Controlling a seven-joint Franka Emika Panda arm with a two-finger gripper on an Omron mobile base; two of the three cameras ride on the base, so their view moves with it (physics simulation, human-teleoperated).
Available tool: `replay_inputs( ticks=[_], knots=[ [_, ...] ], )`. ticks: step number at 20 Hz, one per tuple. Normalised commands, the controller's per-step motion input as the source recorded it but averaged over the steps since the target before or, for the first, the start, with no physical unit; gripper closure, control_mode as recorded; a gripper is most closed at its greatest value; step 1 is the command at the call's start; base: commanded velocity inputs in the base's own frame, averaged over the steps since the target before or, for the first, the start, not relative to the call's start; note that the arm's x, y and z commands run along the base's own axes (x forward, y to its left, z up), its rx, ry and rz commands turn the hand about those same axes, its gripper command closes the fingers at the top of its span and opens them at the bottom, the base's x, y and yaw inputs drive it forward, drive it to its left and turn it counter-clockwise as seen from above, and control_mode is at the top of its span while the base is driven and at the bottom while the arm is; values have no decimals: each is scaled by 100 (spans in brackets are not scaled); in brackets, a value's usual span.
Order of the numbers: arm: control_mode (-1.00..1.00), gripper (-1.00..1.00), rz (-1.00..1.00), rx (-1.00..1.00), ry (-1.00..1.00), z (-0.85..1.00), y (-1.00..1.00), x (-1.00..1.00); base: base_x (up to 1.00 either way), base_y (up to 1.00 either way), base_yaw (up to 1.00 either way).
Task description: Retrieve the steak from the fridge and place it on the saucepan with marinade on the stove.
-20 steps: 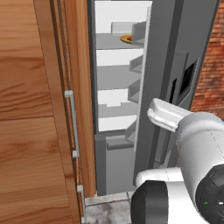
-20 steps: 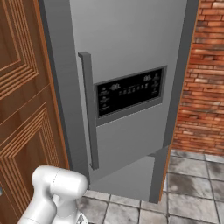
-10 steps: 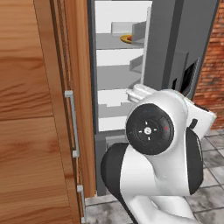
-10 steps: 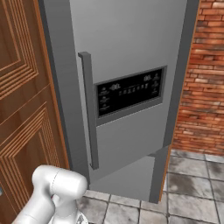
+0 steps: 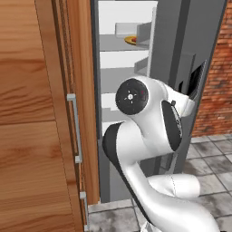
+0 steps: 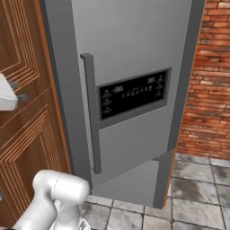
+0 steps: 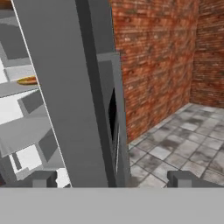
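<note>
Now | jaws: spread wide, empty | short of fridge (image 7: 65,87) door edge, not touching

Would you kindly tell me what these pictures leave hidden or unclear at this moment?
- Steak: not identifiable; in the left base view the arm blocks the lower shelves of the fridge.
- Round yellow item: cut off by the door edge in the hand view.
- Saucepan and stove: outside every frame.

pincer (image 7: 112,179): jaws spread wide, nothing between, two dark fingertips (image 7: 43,178) low in frame | fridge (image 7: 65,100): grey door edge-on, straight ahead between the tips | interior: white shelves at left, a flat yellow item (image 7: 27,80) on one | right: brick wall (image 7: 157,57), grey tiled floor (image 7: 183,144)
</note>
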Motion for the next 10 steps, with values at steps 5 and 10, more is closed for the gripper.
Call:
replay_inputs(
  ticks=[5,10],
  knots=[
    [-100,-100,0,-1,1,-44,0,100,0,0,0],
    [-100,-100,0,0,1,-36,-2,100,0,0,0]
  ],
)
